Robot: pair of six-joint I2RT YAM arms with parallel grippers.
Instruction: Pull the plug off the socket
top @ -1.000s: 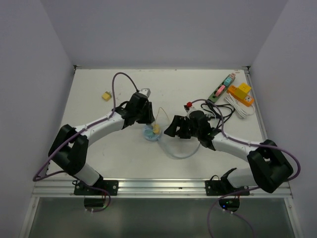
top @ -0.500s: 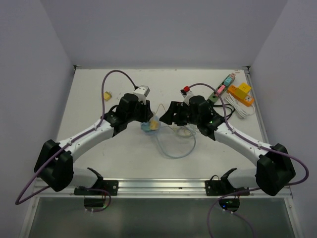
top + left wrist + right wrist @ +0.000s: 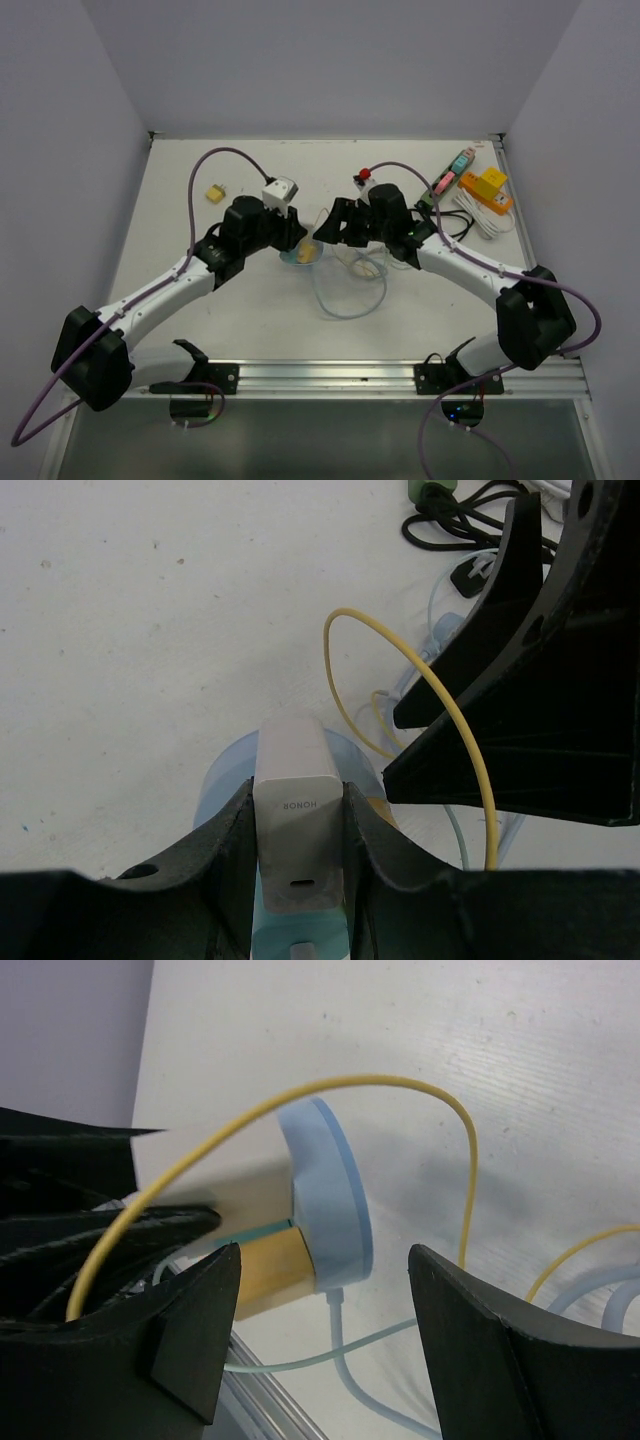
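Note:
A round pale blue socket (image 3: 301,256) is held up over mid-table with a white plug (image 3: 296,810) and a yellow plug (image 3: 275,1270) in it. My left gripper (image 3: 291,237) is shut on the white plug, its fingers (image 3: 225,850) pressed on both sides. The socket's disc (image 3: 330,1190) shows edge-on in the right wrist view. My right gripper (image 3: 333,224) is open just right of the socket, its jaws standing wide on either side of the disc without touching it. A thin yellow cable (image 3: 440,695) arches between the two grippers.
The socket's pale blue cable (image 3: 350,292) loops toward the near edge. A green and pink power strip (image 3: 447,180), an orange box (image 3: 487,188), a white cable bundle (image 3: 482,216) and black cable (image 3: 452,226) lie at the back right. A small yellow piece (image 3: 214,193) lies back left.
Both arms have risen higher over the table. The socket has been lifted off the table with my left gripper. My right gripper has come up close beside the socket.

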